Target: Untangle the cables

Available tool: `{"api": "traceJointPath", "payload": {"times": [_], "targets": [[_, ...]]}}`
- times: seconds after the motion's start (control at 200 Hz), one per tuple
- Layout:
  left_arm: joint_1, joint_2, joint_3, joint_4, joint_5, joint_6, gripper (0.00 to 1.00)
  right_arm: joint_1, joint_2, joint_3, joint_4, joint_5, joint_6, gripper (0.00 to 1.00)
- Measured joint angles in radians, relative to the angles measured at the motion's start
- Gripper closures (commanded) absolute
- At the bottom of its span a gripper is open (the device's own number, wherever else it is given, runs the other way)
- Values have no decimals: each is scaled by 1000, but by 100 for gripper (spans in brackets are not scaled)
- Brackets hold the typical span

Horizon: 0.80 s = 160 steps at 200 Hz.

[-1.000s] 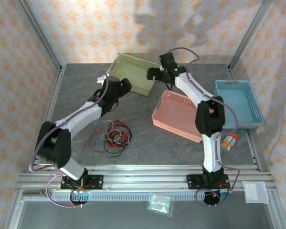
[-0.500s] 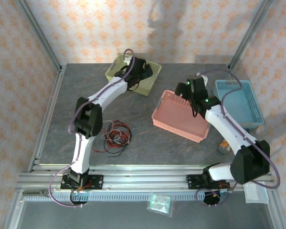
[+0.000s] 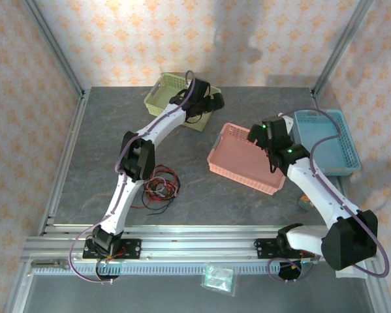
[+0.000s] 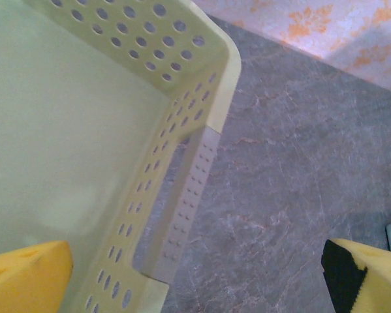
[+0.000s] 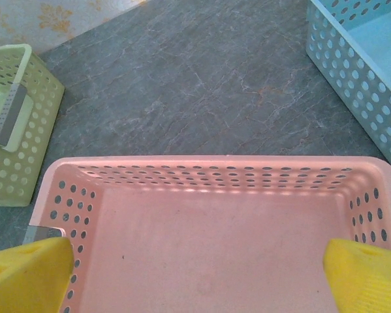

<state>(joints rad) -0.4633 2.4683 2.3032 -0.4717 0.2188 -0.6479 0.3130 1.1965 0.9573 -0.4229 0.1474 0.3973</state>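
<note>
Lying in a loose tangle of black and red loops, the cables rest on the grey table beside the left arm's lower link, well apart from both grippers. Left gripper hangs over the corner of the green basket, jaws spread wide with nothing between them. Right gripper hangs over the pink basket, jaws likewise wide apart and empty, the blue basket near on its right.
</note>
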Motion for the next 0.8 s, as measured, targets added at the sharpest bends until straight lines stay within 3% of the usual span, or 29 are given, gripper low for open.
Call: {"api": "traceJointPath", "payload": {"times": [0.36, 0.581, 0.801], "targets": [[-2, 8, 14, -88, 51, 76, 1, 0, 2, -4, 0, 4, 0, 2], [-2, 2, 13, -218, -27, 145, 1, 0, 10, -4, 0, 13, 0, 2], [5, -185, -267, -258, -153, 182, 1, 0, 24, -4, 2, 14, 3, 2]]}}
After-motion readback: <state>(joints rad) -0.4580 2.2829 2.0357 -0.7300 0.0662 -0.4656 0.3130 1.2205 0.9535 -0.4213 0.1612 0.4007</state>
